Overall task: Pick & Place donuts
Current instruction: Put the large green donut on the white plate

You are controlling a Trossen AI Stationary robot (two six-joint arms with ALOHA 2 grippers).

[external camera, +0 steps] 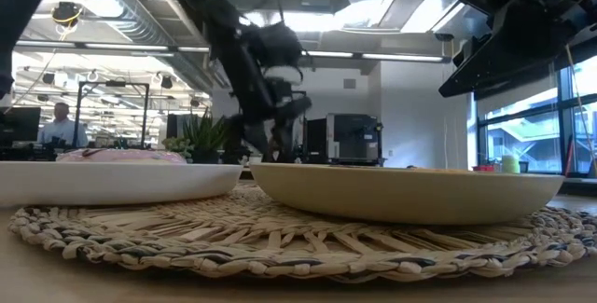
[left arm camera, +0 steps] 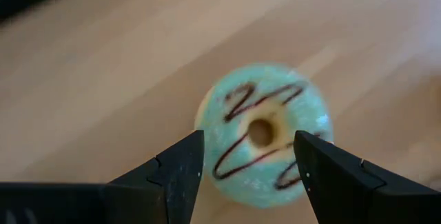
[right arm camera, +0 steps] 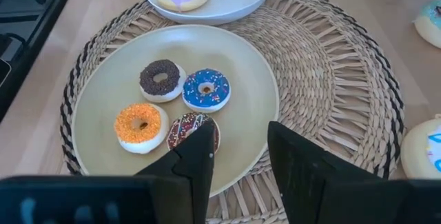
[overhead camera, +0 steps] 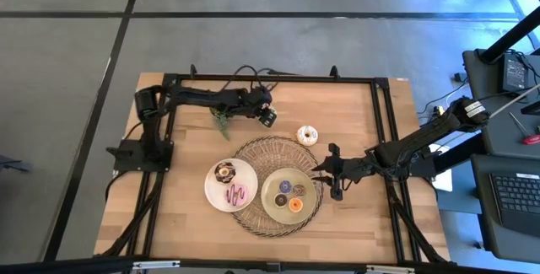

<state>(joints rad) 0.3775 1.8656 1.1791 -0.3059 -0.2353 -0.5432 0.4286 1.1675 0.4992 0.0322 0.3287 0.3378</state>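
Observation:
A mint green donut [left arm camera: 311, 117] with a brown zigzag lies on the bare wood. My left gripper [left arm camera: 248, 176] hangs open over it, one finger on either side; in the high view the left gripper [overhead camera: 268, 115] hides it. My right gripper [right arm camera: 238, 156] is open above the near rim of the pale-green plate [right arm camera: 255, 114], which holds several donuts: brown [right arm camera: 160, 78], blue [right arm camera: 205, 89], orange [right arm camera: 140, 124] and dark chocolate [right arm camera: 187, 129]. The white plate [overhead camera: 216, 191] carries two donuts. A cream donut [overhead camera: 307, 134] sits alone on the table.
Both plates rest on a round woven mat [overhead camera: 272, 149] at the table's near middle. A green plant sprig [overhead camera: 221, 122] lies just left of the left gripper. Black frame rails [overhead camera: 381, 114] run along the table's edges. Bare wood shows toward the far right corner.

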